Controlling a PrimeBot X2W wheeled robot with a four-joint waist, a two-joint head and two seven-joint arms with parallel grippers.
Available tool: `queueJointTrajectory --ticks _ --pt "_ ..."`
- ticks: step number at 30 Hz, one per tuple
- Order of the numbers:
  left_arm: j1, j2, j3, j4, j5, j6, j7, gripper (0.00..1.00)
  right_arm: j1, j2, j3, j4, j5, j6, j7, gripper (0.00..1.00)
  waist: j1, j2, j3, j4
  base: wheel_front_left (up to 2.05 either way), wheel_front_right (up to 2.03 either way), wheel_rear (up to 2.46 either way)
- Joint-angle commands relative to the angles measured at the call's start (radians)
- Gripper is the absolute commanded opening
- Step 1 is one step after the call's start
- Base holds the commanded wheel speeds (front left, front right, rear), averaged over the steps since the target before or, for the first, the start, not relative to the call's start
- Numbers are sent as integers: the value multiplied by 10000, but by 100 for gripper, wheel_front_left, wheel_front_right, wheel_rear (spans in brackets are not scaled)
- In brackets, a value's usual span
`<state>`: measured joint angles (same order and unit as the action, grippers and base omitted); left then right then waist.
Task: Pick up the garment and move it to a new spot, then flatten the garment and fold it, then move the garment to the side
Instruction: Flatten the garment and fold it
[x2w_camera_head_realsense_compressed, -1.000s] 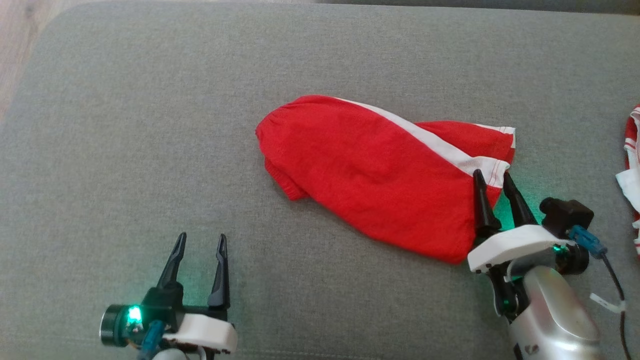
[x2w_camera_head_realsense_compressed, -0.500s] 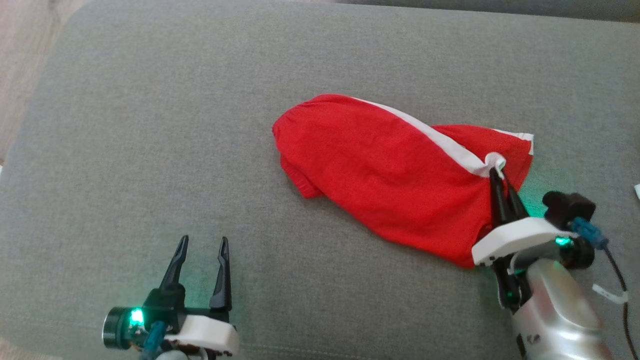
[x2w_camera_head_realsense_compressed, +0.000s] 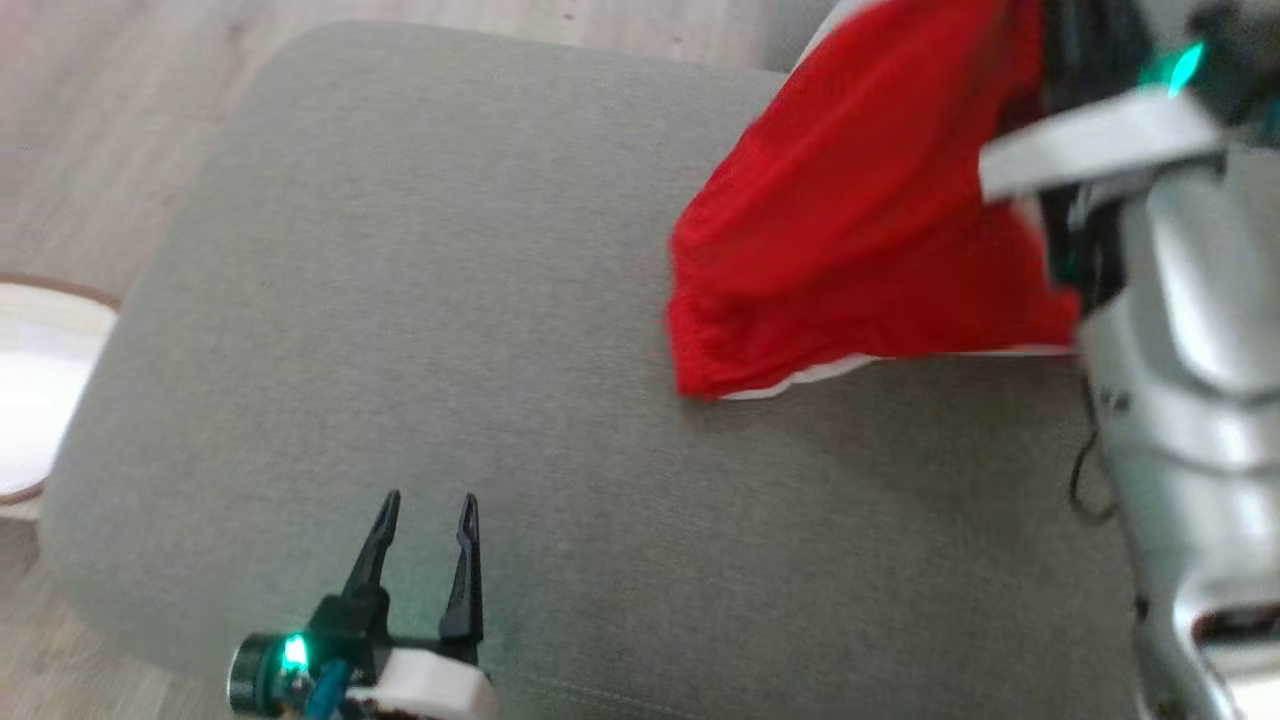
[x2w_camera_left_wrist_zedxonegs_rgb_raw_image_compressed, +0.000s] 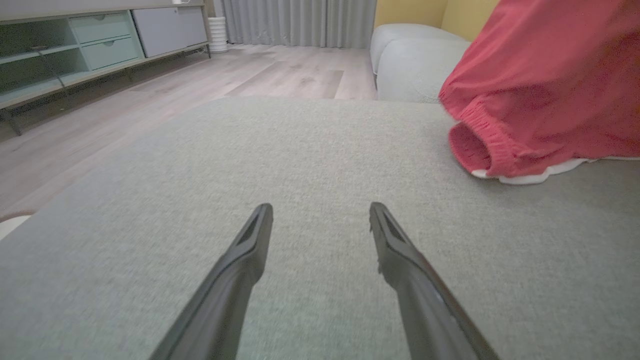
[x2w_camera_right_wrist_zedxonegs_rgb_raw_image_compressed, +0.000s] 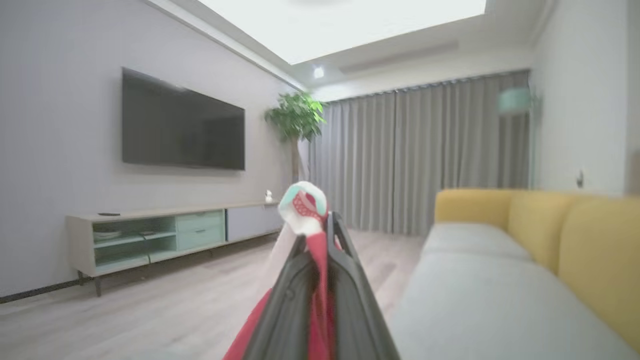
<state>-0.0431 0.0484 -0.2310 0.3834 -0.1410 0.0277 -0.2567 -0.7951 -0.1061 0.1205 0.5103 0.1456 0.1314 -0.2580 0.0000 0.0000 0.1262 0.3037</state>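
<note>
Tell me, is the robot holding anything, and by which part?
Yes: the right gripper is shut on the red garment, pinching a bunched white-trimmed edge between its fingertips, so the rest hangs below. The left gripper is open and empty.

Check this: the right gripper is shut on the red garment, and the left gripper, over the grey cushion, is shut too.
Wrong on the left gripper: it is open wide and empty, as the left wrist view shows. The right gripper is shut on the red garment, and the left hangs over the grey cushion.
</note>
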Motion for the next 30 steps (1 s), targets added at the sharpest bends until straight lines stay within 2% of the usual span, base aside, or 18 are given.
queueJointTrajectory --ticks 1,5,9,14,21,22,23,24,30 --pt "42 18 251 -200 -42 75 -51 100 -330 74 319 -368 -96 -7 -38 0 0 0 -314 400 0 0 0" --pt "340 18 261 -148 -82 120 -51 100 -1342 -185 1073 -570 -25 -7 -38 0 0 0 -604 739 0 0 0" --pt "604 18 410 -160 -63 148 -51 100 -1297 -336 1526 -1065 347 -7 -38 0 0 0 -798 655 0 0 0" --pt "789 18 498 -262 -66 124 -51 100 565 -678 1439 -1438 797 -7 -38 0 0 0 -795 20 0 0 0" --pt "540 18 520 -399 -31 115 -51 100 4178 -903 -117 -912 983 -7 -38 0 0 0 -489 -966 0 0 0" --pt "488 18 521 -408 -12 102 -51 100 4557 -867 -341 -816 952 -7 -38 28 0 0 -460 -1073 0 0 0" --pt "445 18 544 -416 1 103 -51 100 4890 -815 -509 -711 888 -7 -38 71 0 0 -422 -1206 0 0 0" --pt "397 18 561 -415 2 92 -51 100 5173 -748 -706 -586 832 -7 -38 100 0 0 -400 -1313 0 0 0" --pt "144 18 644 -466 -81 4 -51 100 5900 -90 -1465 -665 473 -7 -38 100 0 0 -255 -2015 0 0 0"
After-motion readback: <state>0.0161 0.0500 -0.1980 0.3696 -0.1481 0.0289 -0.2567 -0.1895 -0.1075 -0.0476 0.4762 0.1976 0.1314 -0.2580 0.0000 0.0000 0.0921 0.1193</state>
